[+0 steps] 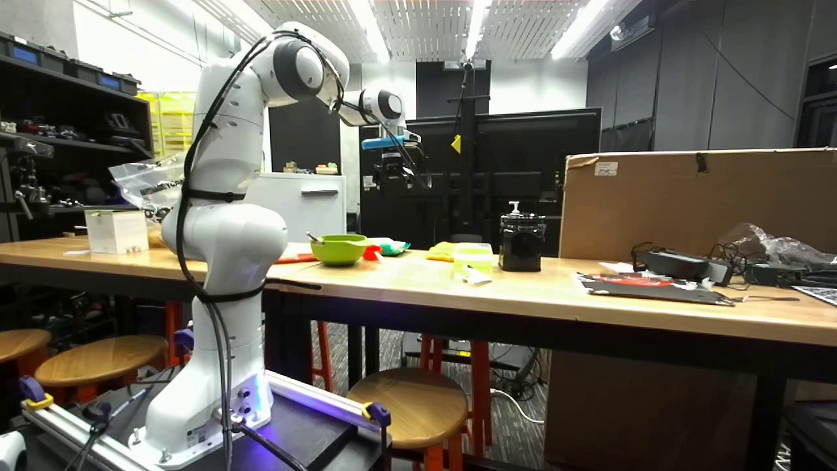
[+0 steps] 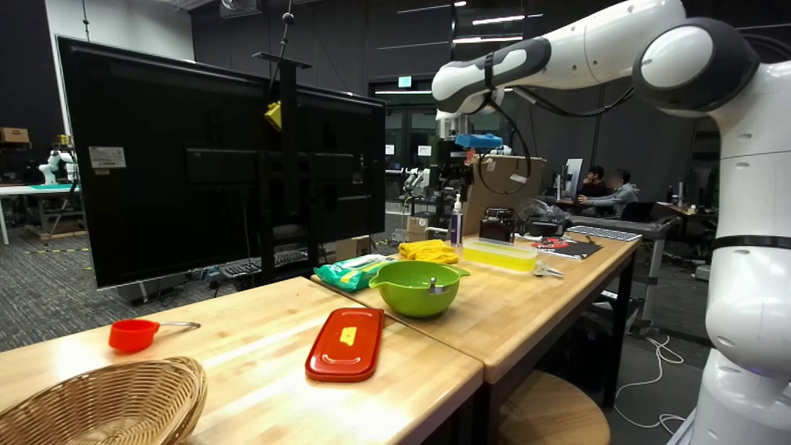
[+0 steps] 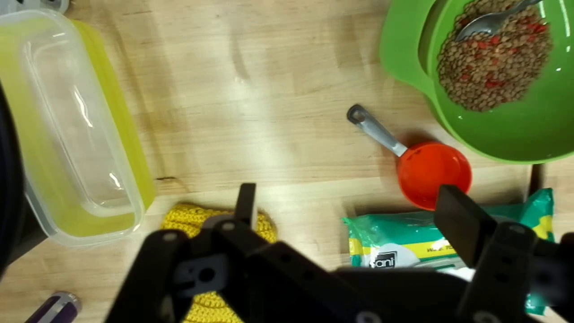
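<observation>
- In the wrist view the hand point(image 3: 347, 206) enters from the bottom of the frame, fingers set wide apart, above a yellow knitted cloth point(image 3: 188, 217) and a green pack of wipes point(image 3: 412, 244).
- A red measuring cup point(image 3: 435, 172) lies right of centre there, between that pack and a green bowl point(image 3: 524, 139) at upper right, which holds brown lentil-like grains point(image 3: 497, 67) and a metal spoon point(image 3: 482, 26).
- A translucent yellow container point(image 3: 114, 116) takes up the upper left.
- In both exterior views the hand hangs well above the surface point(image 1: 405, 278), which is pale wood.
- Two such tops meet at a seam in an exterior view; on the nearer one, a red lid point(image 2: 346, 343) lies below centre, a second cup point(image 2: 133, 335), also red, sits toward the left edge, and a wicker basket point(image 2: 108, 398) occupies the lower left corner.
- A black jar point(image 1: 522, 242) stands right of centre in an exterior view; a dark flat board point(image 1: 647, 293) and clear plastic point(image 1: 778, 252) lie toward the right edge, before a large cardboard box point(image 1: 693, 203).
- Around it: a big black screen point(image 2: 154, 204) seen from behind, two seated people point(image 2: 618, 193) in the background, grey carpet point(image 2: 37, 269), wooden stools point(image 1: 418, 409), dark shelving point(image 1: 78, 91) at far left, strip lights point(image 1: 477, 26) overhead.
</observation>
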Robot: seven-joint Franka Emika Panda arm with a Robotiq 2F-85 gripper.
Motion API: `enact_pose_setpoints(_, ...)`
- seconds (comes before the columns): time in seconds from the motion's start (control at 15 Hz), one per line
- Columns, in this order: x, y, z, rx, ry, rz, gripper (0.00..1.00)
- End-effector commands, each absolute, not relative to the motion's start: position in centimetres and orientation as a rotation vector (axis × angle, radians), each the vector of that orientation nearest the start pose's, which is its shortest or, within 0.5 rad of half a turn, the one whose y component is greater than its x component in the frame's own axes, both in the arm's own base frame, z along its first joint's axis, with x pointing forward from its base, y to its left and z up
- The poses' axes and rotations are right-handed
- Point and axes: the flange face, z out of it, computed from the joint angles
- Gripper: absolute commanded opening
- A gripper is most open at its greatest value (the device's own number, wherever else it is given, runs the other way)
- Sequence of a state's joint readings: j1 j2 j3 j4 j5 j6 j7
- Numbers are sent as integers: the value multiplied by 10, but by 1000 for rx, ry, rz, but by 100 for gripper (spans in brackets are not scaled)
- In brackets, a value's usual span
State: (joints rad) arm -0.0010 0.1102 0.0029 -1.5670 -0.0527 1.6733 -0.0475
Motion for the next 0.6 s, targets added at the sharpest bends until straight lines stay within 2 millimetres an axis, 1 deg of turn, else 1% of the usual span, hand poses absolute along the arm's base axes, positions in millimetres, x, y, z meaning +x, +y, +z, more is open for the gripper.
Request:
enact_pose_setpoints(0.0, 571, 24, 583, -3170, -83, 21, 100)
enact_pose_setpoints(0.2, 562, 35, 580, -3151, -51, 42, 100)
enact_pose_setpoints(0.27, 577, 33, 580, -3167, -83, 31, 100)
enact_pose_setpoints(0.53, 572, 35, 576, -3162, -69, 49, 100)
